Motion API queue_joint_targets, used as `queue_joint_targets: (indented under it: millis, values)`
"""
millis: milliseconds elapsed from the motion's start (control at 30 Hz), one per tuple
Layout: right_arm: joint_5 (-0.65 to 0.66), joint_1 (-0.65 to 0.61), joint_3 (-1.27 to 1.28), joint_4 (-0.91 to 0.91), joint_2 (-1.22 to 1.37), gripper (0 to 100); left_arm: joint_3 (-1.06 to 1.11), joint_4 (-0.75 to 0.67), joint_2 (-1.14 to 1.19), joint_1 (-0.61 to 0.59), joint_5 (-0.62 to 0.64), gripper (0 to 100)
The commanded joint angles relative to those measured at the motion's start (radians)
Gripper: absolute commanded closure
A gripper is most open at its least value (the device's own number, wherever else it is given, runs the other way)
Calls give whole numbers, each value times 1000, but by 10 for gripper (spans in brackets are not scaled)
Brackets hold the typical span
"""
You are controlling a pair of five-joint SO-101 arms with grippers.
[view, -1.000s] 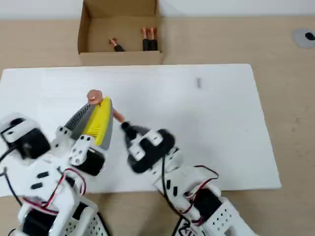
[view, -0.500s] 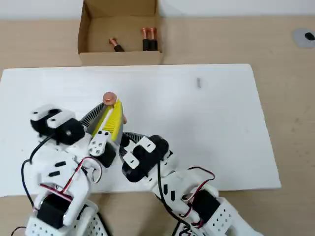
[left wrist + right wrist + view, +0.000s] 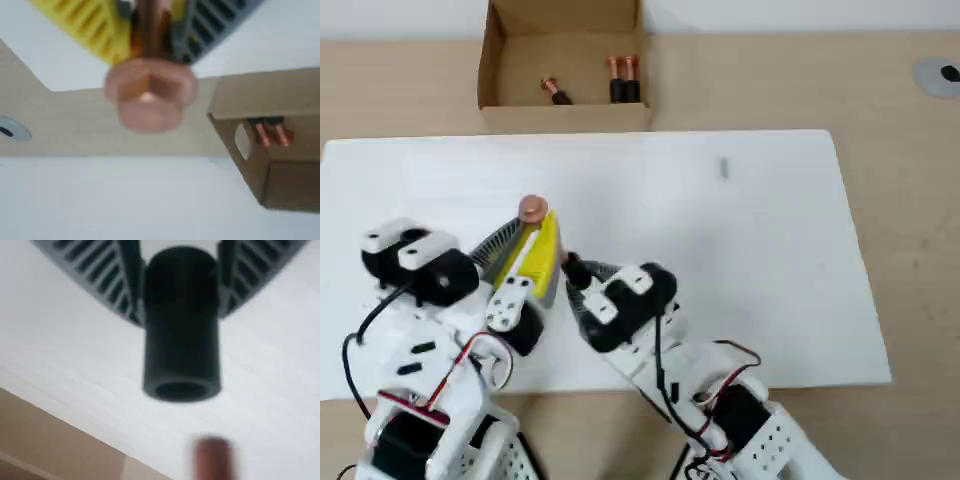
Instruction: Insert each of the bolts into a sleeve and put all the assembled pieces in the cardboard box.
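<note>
Left gripper (image 3: 530,222) clamped on the copper bolt (image 3: 150,95), right gripper (image 3: 181,310) clamped on the black sleeve (image 3: 181,360), the two close together over the white sheet (image 3: 750,260); we judge insertion in hand; next, we reckon, shank must line up with bore.

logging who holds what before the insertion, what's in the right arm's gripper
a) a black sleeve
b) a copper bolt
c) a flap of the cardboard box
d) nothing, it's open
A: in the right wrist view the right gripper is shut on a black sleeve, while the copper bolt sits in the left gripper.
</note>
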Motion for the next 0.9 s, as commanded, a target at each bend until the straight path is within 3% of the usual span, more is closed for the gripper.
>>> queue_joint_targets:
  millis: [0,300,533,867]
  values:
    - [-37,25,1,-31,-93,988,-78,9,-5,-9,-21,994]
    - [-55,25,1,-32,-93,988,-100,-3,-5,0,29,994]
    - [-110,27,1,-100,-85,988,-86,-110,-5,-2,25,994]
    - [-23,28,-1,-146,-85,988,-78,-138,-4,-2,23,994]
